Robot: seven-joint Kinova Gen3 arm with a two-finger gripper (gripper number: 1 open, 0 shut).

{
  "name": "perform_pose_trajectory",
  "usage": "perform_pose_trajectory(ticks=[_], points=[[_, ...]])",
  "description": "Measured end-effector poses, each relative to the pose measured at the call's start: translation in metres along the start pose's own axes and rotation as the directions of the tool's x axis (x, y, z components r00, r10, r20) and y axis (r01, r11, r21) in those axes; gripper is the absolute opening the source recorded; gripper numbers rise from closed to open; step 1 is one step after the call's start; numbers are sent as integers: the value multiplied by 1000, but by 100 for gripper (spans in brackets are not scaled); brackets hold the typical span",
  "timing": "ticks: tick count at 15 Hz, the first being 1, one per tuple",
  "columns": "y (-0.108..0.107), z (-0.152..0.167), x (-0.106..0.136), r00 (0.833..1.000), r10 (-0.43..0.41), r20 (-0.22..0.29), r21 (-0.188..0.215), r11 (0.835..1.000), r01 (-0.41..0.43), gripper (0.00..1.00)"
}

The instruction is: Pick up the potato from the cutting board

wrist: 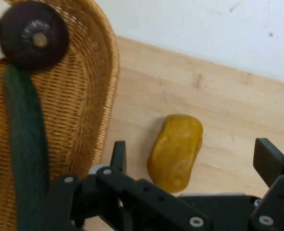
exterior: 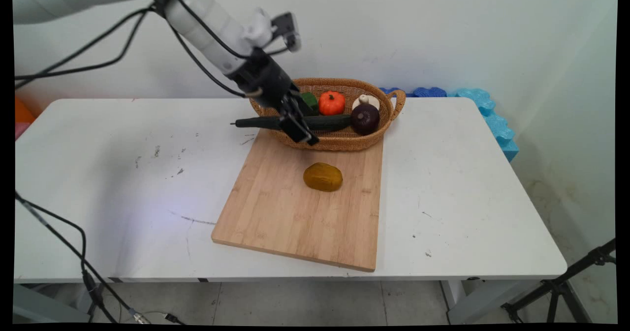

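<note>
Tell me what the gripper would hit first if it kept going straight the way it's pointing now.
Probably the yellow potato on the cutting board: in the hand view it lies between the open gripper's fingers. Depth is unclear; the basket rim sits close beside one finger.

The main view looks down from above the table's (exterior: 443, 198) near side toward the back wall, while the hand view peers closely down past the gripper (wrist: 190, 163), both sharing the basket (exterior: 339, 141), cutting board (exterior: 295, 213) and yellow-brown potato (exterior: 323, 177).
</note>
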Motion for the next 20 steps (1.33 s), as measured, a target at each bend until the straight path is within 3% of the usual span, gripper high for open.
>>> perform_pose_trajectory(ticks=[7, 20], points=[[-6, 53, -1, 993, 85, 86, -32, 996, -82, 100], [-5, 108, -8, 978, 154, 139, -54, 987, -148, 100]])
